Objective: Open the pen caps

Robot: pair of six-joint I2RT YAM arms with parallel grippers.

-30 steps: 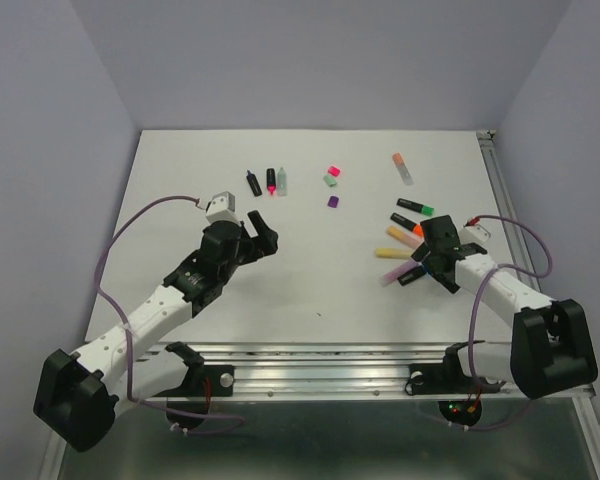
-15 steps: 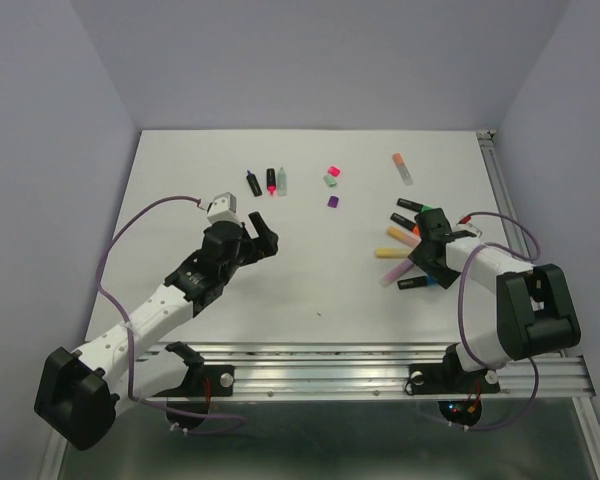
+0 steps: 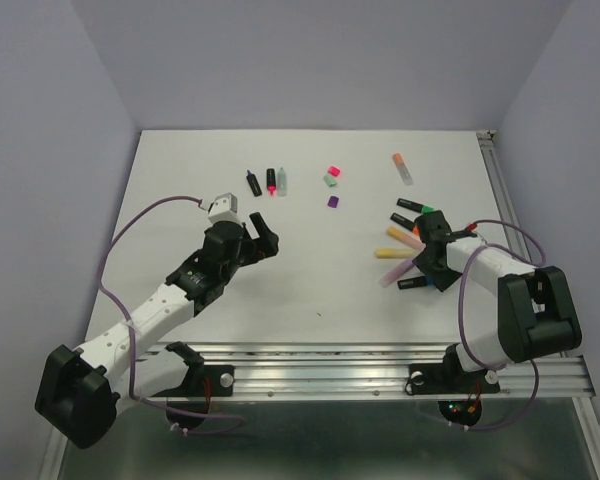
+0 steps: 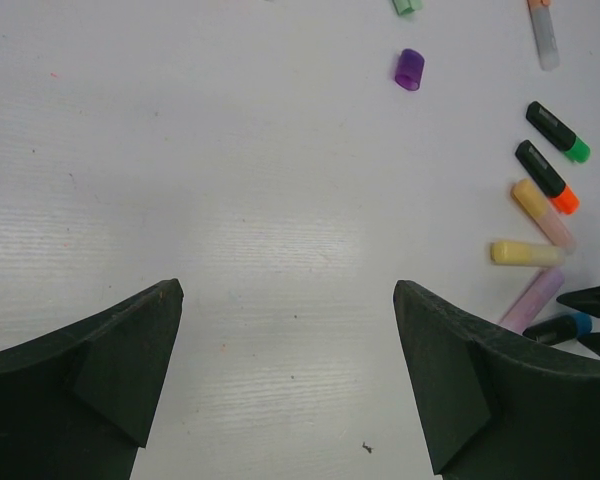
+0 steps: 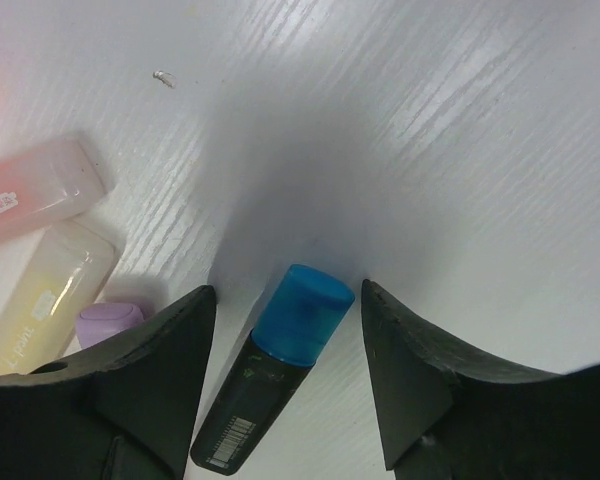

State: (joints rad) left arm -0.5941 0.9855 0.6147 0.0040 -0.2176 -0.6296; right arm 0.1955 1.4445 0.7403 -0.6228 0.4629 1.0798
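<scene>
My right gripper (image 3: 423, 274) is open and low over the right-hand cluster of pens. Its jaws stand either side of the blue cap (image 5: 302, 311) of a black-barrelled pen (image 5: 238, 415), not closed on it. Beside it lie a lilac pen (image 3: 395, 273), a yellow pen (image 3: 388, 253), a pink pastel pen (image 3: 401, 237), and black pens with an orange end (image 3: 408, 221) and a green end (image 3: 416, 207). Loose pink (image 3: 332, 171), green (image 3: 330, 181) and purple (image 3: 333, 201) caps lie mid-table. My left gripper (image 3: 264, 236) is open and empty over bare table.
Three pens (image 3: 271, 181) lie side by side at the back left, and an orange-ended clear pen (image 3: 403, 168) at the back right. A metal rail (image 3: 500, 190) runs along the table's right edge. The left wrist view shows the purple cap (image 4: 409, 69) and the right cluster (image 4: 542, 213).
My right arm has swung round and its gripper has come down over the blue-capped black pen. The left arm has not moved.
</scene>
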